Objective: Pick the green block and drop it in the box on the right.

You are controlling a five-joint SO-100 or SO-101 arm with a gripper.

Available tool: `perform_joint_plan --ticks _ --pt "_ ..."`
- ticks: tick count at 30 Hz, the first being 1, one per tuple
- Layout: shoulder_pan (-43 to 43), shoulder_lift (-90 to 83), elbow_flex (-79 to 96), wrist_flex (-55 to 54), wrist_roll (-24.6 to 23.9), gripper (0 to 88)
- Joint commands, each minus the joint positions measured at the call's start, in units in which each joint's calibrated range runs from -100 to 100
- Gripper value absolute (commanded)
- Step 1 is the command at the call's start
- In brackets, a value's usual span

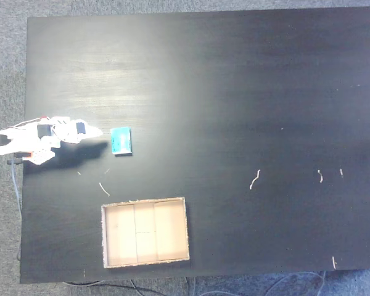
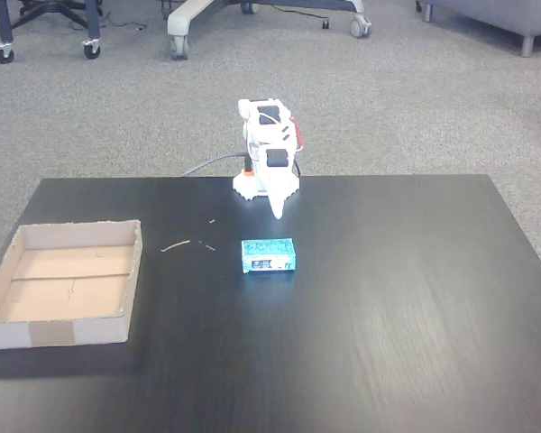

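The white arm's jaws (image 1: 96, 132) look closed at frame left; open them before reaching the small teal-green flat block (image 1: 121, 140).

I see a teal-green block (image 2: 268, 254) with a turquoise edge, a tan box (image 2: 36, 334) pale inside, a white arm (image 2: 269, 153), a black wood-grained worktop (image 2: 388, 316), and grey speckled carpet (image 2: 415, 99).

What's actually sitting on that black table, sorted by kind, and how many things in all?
Green block: 1
Cardboard box: 1
White robot arm at the table's edge, gripper pointing toward the block: 1
Small pale scraps scattered on the table: several, too small to count surely
Total, scraps aside: 3
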Motion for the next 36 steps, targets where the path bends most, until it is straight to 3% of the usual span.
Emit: perform_joint_plan --ticks 1,15,19,23,27,36 --pt "0.92 -0.39 1.42 0.08 -0.20 0.1" --pt "1.07 0.46 0.79 -1.49 -0.05 0.1" --pt "1.69 15.10 -15.80 3.55 -1.12 10.6" --pt "2.68 37.88 -35.75 5.45 -2.10 27.2" --pt "2.38 55.24 -43.91 5.45 -1.27 42.6" --pt "1.07 86.74 -60.32 11.48 1.17 50.8"
